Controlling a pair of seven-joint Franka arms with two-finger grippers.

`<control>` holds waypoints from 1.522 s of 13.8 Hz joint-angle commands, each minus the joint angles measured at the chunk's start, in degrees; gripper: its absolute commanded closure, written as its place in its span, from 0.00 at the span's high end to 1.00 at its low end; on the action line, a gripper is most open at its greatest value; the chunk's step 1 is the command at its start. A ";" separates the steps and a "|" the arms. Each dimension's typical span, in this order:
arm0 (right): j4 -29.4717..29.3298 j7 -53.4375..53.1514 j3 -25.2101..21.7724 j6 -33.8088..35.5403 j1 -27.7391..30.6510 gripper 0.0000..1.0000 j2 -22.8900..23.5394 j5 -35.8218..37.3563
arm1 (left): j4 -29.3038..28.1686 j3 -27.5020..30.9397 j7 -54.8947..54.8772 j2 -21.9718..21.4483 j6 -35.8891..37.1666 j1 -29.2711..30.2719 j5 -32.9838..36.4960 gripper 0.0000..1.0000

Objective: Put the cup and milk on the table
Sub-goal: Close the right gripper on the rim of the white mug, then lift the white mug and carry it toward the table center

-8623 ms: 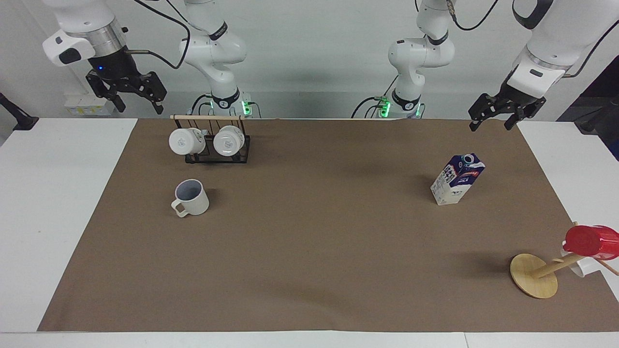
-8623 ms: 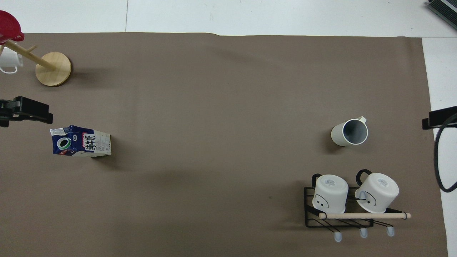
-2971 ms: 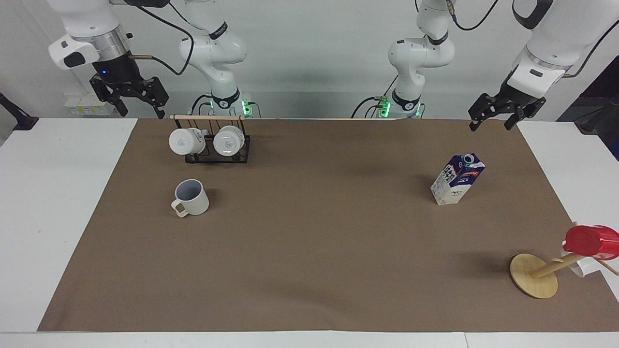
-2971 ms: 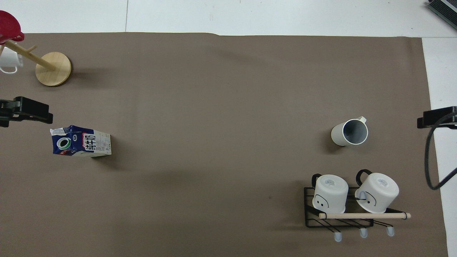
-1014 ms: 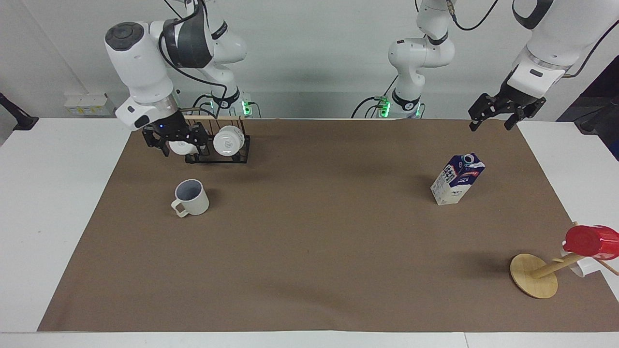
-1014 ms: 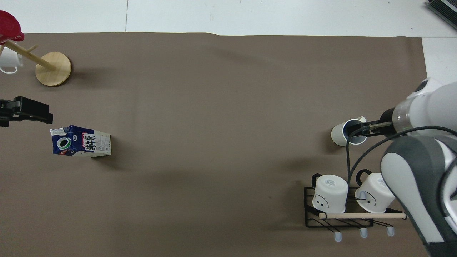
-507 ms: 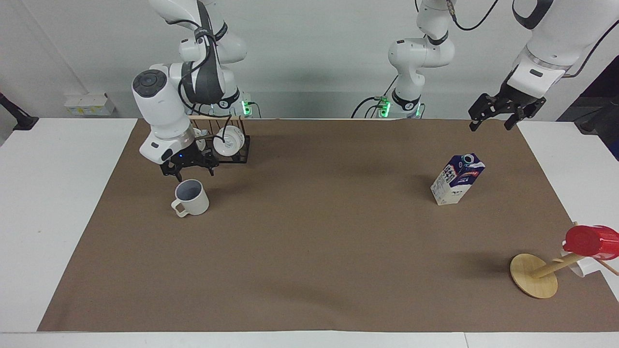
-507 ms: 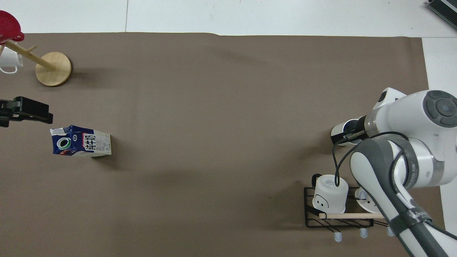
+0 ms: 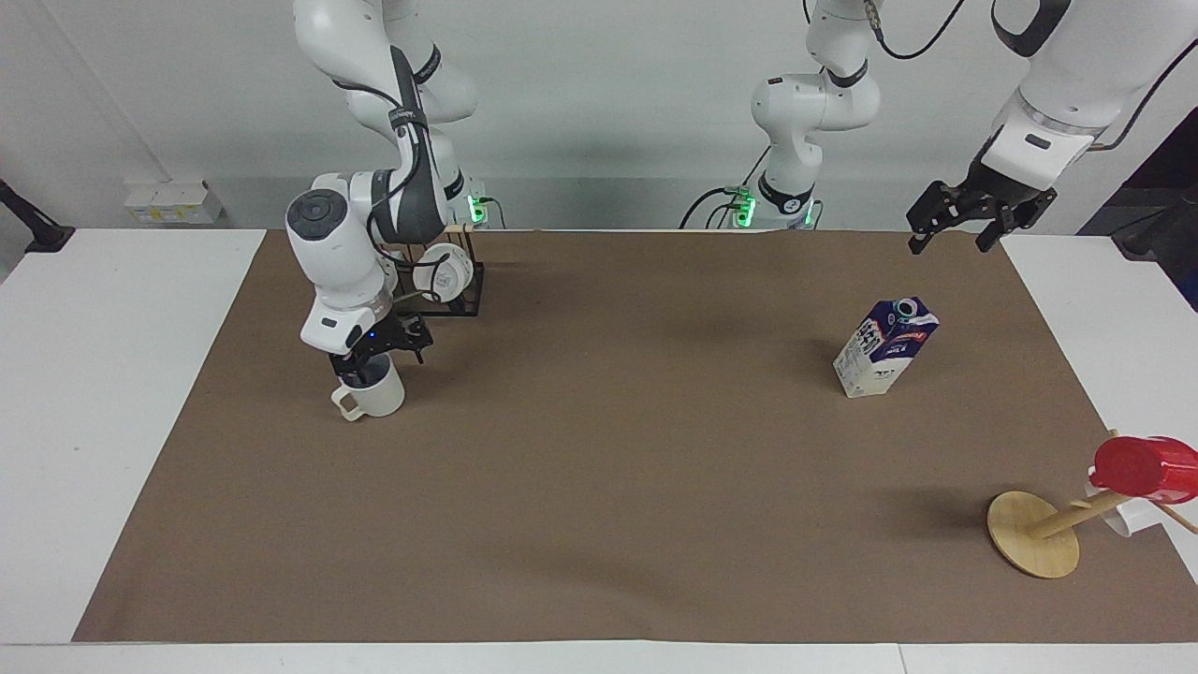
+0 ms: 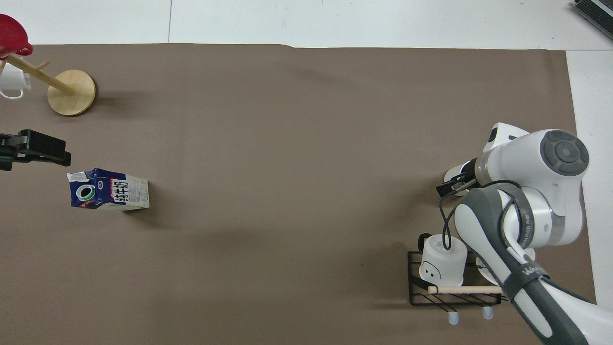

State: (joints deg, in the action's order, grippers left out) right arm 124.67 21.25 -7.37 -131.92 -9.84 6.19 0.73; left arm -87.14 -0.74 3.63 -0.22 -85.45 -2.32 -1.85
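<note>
The cream-white cup [image 9: 374,398] stands on the table's brown sheet [image 9: 599,487] toward the right arm's end. My right gripper [image 9: 379,363] is open and down at the cup's rim, its fingers either side of the rim's nearer part. In the overhead view the arm hides most of the cup [image 10: 452,174], and the right gripper [image 10: 450,187] shows at its edge. The milk [image 9: 884,348] stands upright on the sheet toward the left arm's end; it also shows in the overhead view [image 10: 109,195]. My left gripper [image 9: 969,225] waits open in the air over the sheet's corner.
A black wire rack [image 9: 468,298] with two white mugs [image 10: 443,261] stands nearer to the robots than the cup. A wooden mug tree [image 9: 1032,534] with a red cup [image 9: 1146,466] stands at the left arm's end, farther from the robots than the milk.
My right arm has swung in from the table's end and come down over the rack onto the cup. The left arm, the milk and the cup have not moved.
</note>
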 commanded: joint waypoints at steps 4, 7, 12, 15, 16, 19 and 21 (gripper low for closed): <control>1.98 2.05 0.25 -3.42 1.14 0.61 0.57 -0.02 | 0.57 -0.05 0.33 -0.30 1.25 0.30 -0.44 1.00; 1.54 1.52 0.25 -3.52 1.14 0.04 1.01 -0.02 | 0.57 -0.05 0.33 -0.30 1.25 0.30 -0.53 1.00; -1.27 -4.09 0.34 -2.55 1.14 0.00 2.42 -0.11 | 0.57 -0.05 0.33 -0.30 1.25 0.30 -0.53 1.00; -2.15 -7.34 0.34 -2.29 0.88 0.00 2.25 -0.29 | 0.57 -0.05 0.33 -0.30 1.25 0.30 -0.44 1.00; -2.76 -10.32 0.34 -2.03 0.61 0.00 1.98 -0.29 | 0.57 -0.05 0.33 -0.30 1.25 0.30 -0.53 1.00; -6.97 -18.67 0.51 2.70 0.08 0.00 1.36 -0.20 | 0.57 -0.05 0.33 -0.30 1.25 0.30 -0.53 1.00; -10.83 -20.28 0.86 7.18 -0.97 0.00 1.28 -0.20 | 0.57 -0.05 0.33 -0.30 1.25 0.30 -0.44 1.00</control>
State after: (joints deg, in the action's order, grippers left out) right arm 117.86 3.65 -7.17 -129.20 -10.30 7.72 0.68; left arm -87.14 -0.74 3.63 -0.22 -85.45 -2.32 -1.85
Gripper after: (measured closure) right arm 0.960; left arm 0.000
